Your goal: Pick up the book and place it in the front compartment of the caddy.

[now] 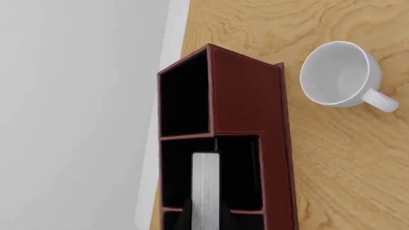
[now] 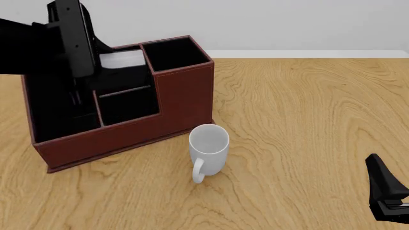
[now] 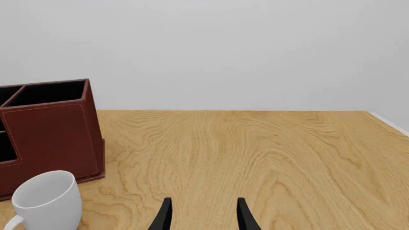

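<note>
Now we see our thin black book with white page edges (image 1: pixel 206 187) upright, pinched in our left gripper (image 1: pixel 206 218) inside the red-brown leather-look caddy (image 2: pixel 185 96), white mug (image 2: pixel 208 146) nearby, right gripper (image 3: pixel 203 215) parted, empty, wood-grain table (image 2: pixel 307 124), pale wall (image 3: pixel 223 48).

You get bright, even, diffuse light with sharp focus throughout, no glare or blur, only faint soft shadows under the mug (image 2: pixel 208 151) and the caddy (image 2: pixel 182 103), whose interior stays black.
</note>
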